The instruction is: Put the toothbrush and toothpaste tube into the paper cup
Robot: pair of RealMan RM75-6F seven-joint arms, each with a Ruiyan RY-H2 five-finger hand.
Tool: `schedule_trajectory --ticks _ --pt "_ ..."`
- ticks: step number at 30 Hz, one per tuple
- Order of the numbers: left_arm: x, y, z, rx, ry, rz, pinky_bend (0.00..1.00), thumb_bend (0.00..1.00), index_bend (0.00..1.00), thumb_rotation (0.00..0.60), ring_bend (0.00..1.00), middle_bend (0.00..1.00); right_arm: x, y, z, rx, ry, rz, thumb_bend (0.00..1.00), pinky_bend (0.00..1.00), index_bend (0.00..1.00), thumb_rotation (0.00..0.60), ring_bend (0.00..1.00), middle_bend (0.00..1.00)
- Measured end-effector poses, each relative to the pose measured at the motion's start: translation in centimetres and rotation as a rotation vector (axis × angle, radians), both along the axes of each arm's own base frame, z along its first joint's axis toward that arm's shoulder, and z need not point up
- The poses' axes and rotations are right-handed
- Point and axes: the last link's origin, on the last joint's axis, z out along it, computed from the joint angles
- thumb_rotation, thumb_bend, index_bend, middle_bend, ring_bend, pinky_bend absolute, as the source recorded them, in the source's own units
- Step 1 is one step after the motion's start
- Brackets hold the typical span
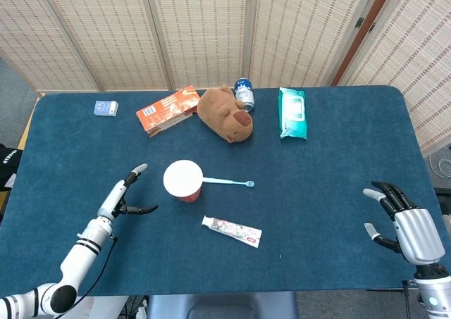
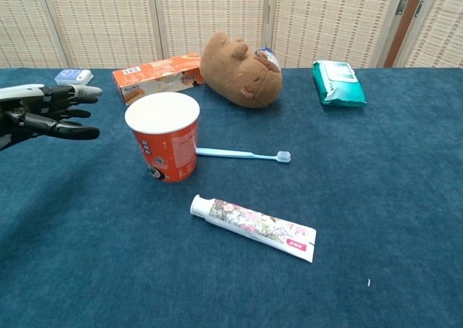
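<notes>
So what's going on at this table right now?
Nothing is held yet. The left hand hovers open beside the paper cup, which stands upright. The toothbrush lies on the table next to the cup, with the toothpaste tube nearer the front edge. The right hand waits open at the far right side, away from all three.

Head view looks steeply down from high; chest view sits low and near, sharing the table (image 1: 338,213) middle
</notes>
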Motion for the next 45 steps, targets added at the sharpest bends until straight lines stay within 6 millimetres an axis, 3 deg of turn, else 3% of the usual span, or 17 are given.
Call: schedule_trajectory --ticks 29,45 --pt "3.3 -0.2 -4.2 -0.161 -0.094 -0.018 0.0 0.0 0.0 0.6 0.0 0.0 -0.4 0.1 0.1 -0.003 -0.009 -0.009 0.23 0.47 0.27 0.6 0.16 0.19" --pt "4.0 -1.0 -5.5 -0.214 -0.102 -0.027 0.0 0.0 0.0 0.6 0.0 0.0 -0.6 0.1 0.1 -0.001 -0.012 -0.011 0.23 0.47 0.27 0.6 0.16 0.19"
